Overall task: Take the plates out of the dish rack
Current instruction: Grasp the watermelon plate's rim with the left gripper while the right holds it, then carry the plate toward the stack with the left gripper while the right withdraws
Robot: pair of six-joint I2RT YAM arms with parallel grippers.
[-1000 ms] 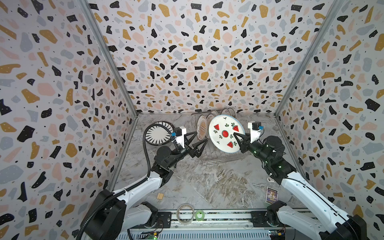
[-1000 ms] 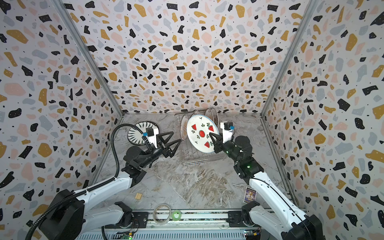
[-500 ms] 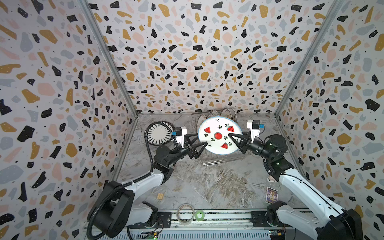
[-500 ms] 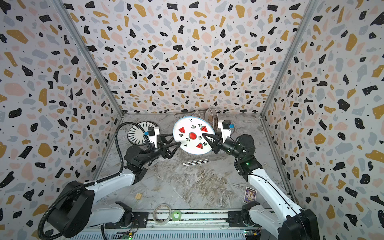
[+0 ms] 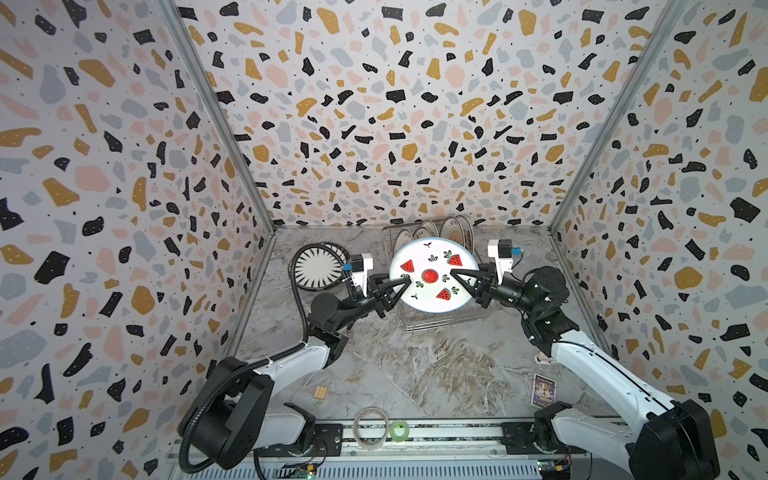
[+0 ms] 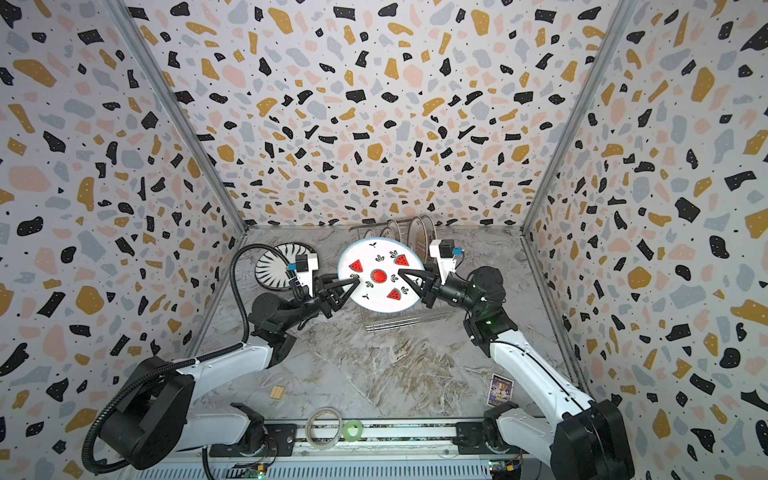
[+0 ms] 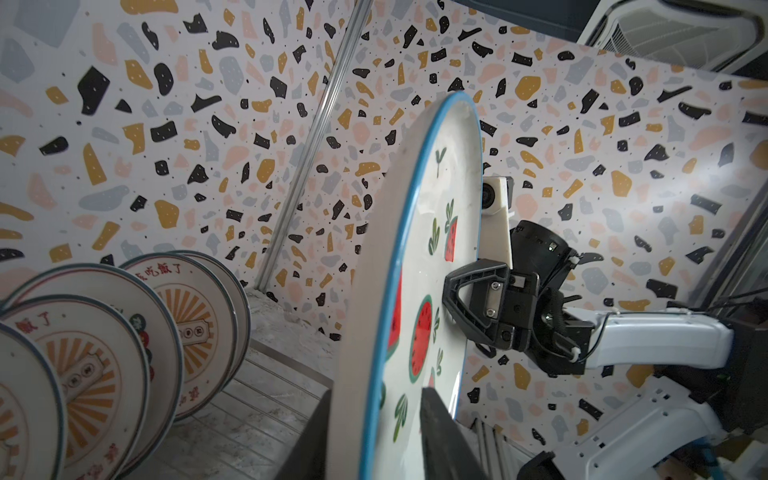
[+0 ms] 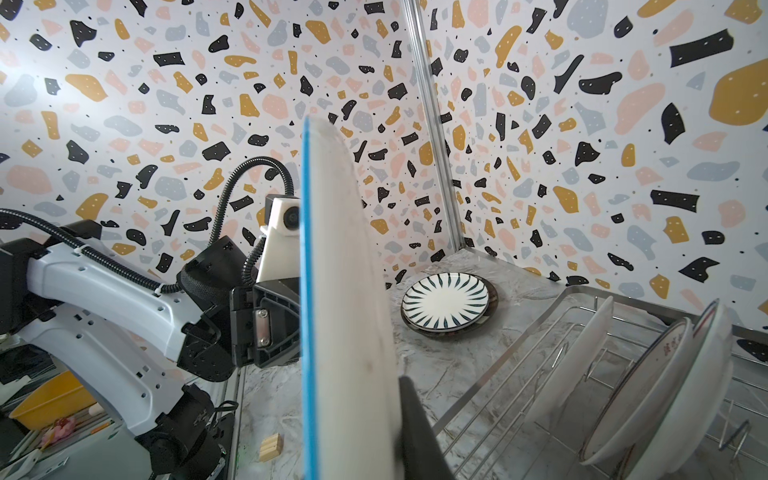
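Above the dish rack (image 5: 440,323) we have the watermelon plate (image 5: 432,291) lifted clear, right hand (image 5: 454,273) clenched on one rim and left hand closing on the opposite rim. We judge it stiff, weighty, slick and breakable; the rim is the best hold.

On my bench I count one wire rack (image 5: 440,323), with five plates (image 7: 183,328) standing in it as near as I can tell. One watermelon plate (image 5: 432,276) is outside it. Two stacked plates (image 5: 318,266) lie flat. I also count two tape rolls (image 5: 392,431), one wooden block (image 5: 320,392) and one card (image 5: 543,390).
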